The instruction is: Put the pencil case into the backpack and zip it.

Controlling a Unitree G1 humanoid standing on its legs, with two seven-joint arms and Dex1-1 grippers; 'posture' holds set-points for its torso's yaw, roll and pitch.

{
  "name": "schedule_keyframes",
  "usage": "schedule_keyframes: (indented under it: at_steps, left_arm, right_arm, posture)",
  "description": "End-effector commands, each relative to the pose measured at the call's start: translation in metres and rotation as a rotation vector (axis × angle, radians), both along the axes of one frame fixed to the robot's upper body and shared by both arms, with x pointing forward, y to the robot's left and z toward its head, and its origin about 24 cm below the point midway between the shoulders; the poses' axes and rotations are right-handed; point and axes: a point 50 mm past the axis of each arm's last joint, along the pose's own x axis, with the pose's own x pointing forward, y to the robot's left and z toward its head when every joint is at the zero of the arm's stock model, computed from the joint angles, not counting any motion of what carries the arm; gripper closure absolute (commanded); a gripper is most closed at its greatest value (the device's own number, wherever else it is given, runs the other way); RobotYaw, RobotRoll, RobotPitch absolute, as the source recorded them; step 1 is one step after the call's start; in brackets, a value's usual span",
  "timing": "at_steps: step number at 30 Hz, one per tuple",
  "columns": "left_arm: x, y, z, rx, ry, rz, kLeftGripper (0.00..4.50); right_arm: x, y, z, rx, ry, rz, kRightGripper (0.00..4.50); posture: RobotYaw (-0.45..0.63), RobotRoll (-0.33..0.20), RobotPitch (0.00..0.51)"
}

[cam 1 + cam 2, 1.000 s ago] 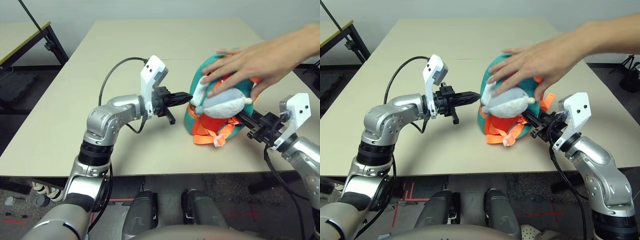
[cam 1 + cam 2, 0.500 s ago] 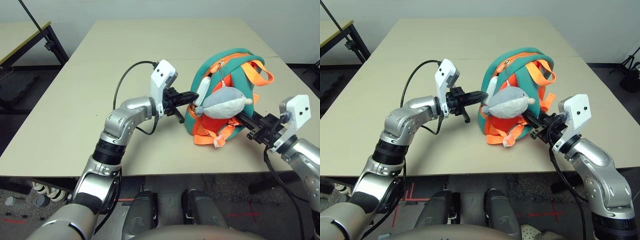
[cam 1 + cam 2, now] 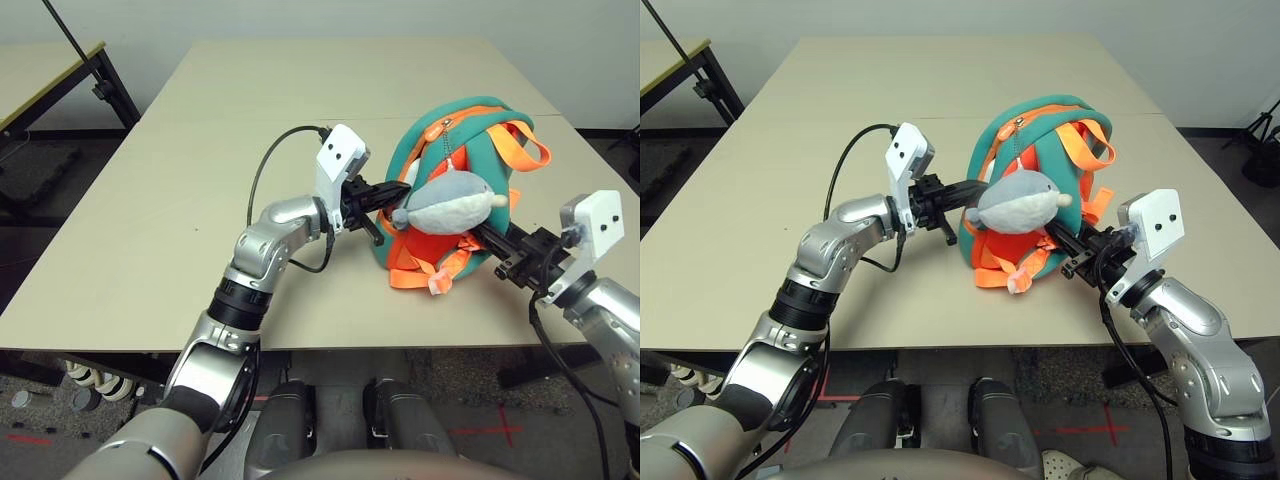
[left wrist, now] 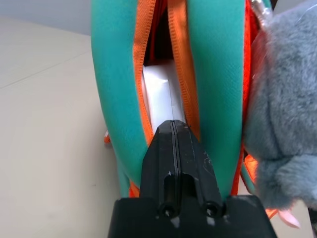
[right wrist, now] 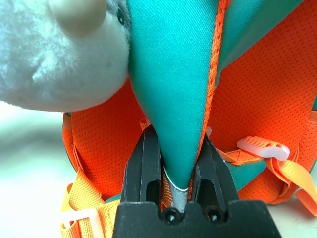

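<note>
Left pincer [image 4: 172, 130] closed, pushing case [image 4: 159, 95] into backpack [image 3: 470, 118]; right pincer [image 5: 176, 148] clamps backpack fabric; zipping comes next.

Head stereo pair: looks forward and down over table [image 3: 180, 150]; both eyes share same scene, backpack [image 3: 470, 125] mid-table; left wrist cam: close along left hand [image 4: 173, 130], facing backpack's open zipper slot; right wrist cam: very close along right hand [image 5: 176, 148], facing backpack's teal fabric fold; all views share backpack.
</note>
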Motion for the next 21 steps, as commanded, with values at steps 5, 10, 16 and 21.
schedule_keyframes:
  at_steps: [5,10,16,21]
  left_arm:
    - [0.006,0.032,0.011,0.008,-0.009,0.012,4.11]
    - [-0.003,0.057,0.028,-0.038,0.017,-0.077,2.37]
    - [-0.014,0.078,0.054,0.006,0.0,-0.184,0.04]
    - [-0.019,0.085,0.069,0.065,-0.031,-0.226,0.0]
  right_arm:
    - [0.005,-0.002,-0.002,-0.018,0.003,0.022,4.04]
    - [0.007,-0.001,-0.005,-0.022,0.009,0.032,4.04]
    - [0.006,0.001,-0.007,-0.022,0.015,0.037,4.04]
    - [0.006,0.001,-0.006,-0.034,0.018,0.041,4.04]
  posture:
    - [0.02,0.0,0.073]
    - [0.02,0.0,0.076]
    - [0.03,0.0,0.082]
    - [0.02,0.0,0.087]
